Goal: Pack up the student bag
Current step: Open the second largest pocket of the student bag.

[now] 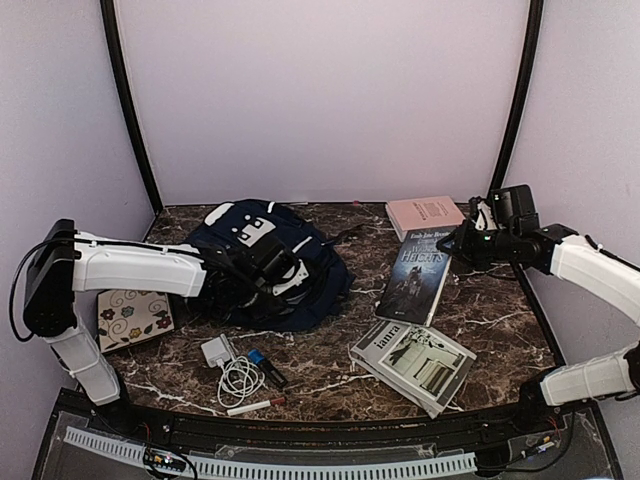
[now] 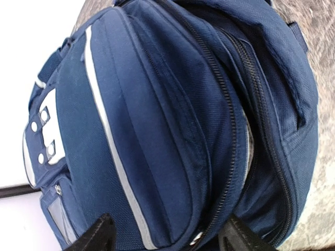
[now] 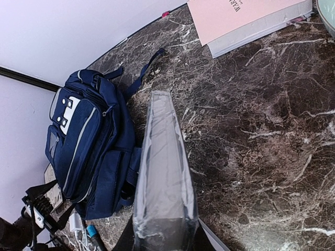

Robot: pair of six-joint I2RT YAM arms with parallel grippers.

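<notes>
The student bag [image 1: 268, 262], dark navy with thin pale stripes and a white patch, lies on the marble table at centre left. My left gripper [image 1: 288, 272] is over its near right side. In the left wrist view the left gripper [image 2: 170, 238] is open, its fingertips [image 2: 97, 235] either side of the bag's [image 2: 157, 120] front pocket and zip. My right gripper [image 1: 463, 245] is shut on a dark, plastic-wrapped book [image 1: 415, 272]. In the right wrist view that book [image 3: 163, 172] stands edge-on between the jaws, with the bag [image 3: 91, 146] to its left.
A pink book [image 1: 425, 212] lies at the back right and a grey magazine [image 1: 412, 362] at the front right. A floral notebook [image 1: 134, 318] sits at the left. A white charger with cable [image 1: 228, 368], a blue-tipped item [image 1: 264, 364] and a marker [image 1: 255, 405] lie near the front.
</notes>
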